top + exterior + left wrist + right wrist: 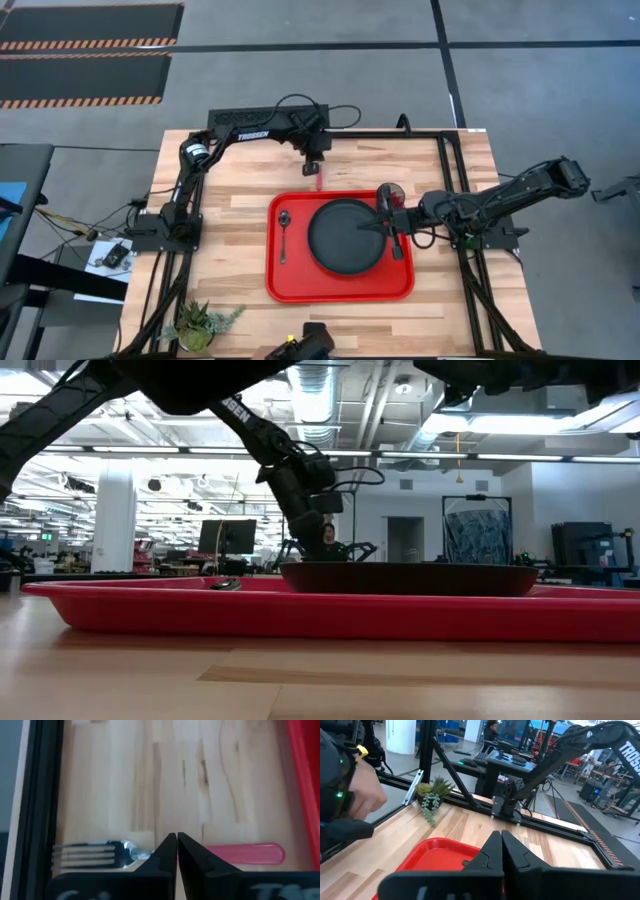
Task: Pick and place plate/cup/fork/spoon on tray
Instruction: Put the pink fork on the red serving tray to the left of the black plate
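Observation:
The red tray (pixel 300 285) lies mid-table. The black plate (pixel 345 238) and the dark spoon (pixel 283 235) rest flat in it, and the dark cup (pixel 390 192) stands at its far right corner. My left gripper (pixel 176 838) is beyond the tray's far rim and is shut on the red-handled fork (pixel 245 853). The fork's handle shows in the high view (pixel 318 180). My right gripper (pixel 497 834) is shut and empty. It is over the tray's right part (pixel 387 228), beside the cup, and points toward the table's left. My left gripper pinches the fork at its neck (pixel 140 854), between the silver tines (pixel 85 856) and the red handle. The fingers come from above and lie across the fork, which reaches out level on both sides. The fingers hide the contact. Whether the fork is off the table I cannot tell.
A small potted plant (pixel 200 322) stands at the table's near left corner and also shows in the right wrist view (pixel 432 795). A person's hand (pixel 362 785) shows beside the table there. The black frame rail (pixel 30 795) runs close behind the fork. Bare wood lies around the tray.

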Tool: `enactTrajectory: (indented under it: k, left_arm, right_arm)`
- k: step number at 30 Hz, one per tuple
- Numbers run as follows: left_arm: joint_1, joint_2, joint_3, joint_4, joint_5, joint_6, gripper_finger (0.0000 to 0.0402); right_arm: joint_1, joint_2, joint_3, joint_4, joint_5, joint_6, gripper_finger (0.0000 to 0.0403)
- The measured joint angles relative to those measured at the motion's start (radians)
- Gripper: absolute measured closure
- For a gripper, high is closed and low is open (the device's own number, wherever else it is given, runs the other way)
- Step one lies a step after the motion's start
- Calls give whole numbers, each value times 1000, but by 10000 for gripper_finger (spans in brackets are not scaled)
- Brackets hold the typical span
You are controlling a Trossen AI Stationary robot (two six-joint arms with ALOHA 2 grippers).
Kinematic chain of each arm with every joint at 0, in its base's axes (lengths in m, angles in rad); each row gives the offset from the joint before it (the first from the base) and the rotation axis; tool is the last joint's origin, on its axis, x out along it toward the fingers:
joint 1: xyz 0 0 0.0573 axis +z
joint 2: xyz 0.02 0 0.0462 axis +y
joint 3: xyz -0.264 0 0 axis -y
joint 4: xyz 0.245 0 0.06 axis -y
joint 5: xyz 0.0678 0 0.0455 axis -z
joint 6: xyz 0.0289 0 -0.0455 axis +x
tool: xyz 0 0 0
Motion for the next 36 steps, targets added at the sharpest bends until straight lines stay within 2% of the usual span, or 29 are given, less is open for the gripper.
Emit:
enactTrajectory:
  k: [10, 16, 28, 36]
  left_arm:
    - [0, 31, -28, 32, 6, 94, 401]
    - [1, 49, -20, 36, -33, 110, 401]
    - [1, 45, 17, 74, -2, 143, 401]
    - [8, 48, 17, 14, -15, 226, 401]
  right_arm:
    - [0, 0, 0, 5, 0, 0, 399]
    - [0, 0, 0, 7, 0, 0, 399]
    - [0, 0, 0, 8, 0, -3, 399]
    - [0, 0, 0, 8, 0, -3, 399]
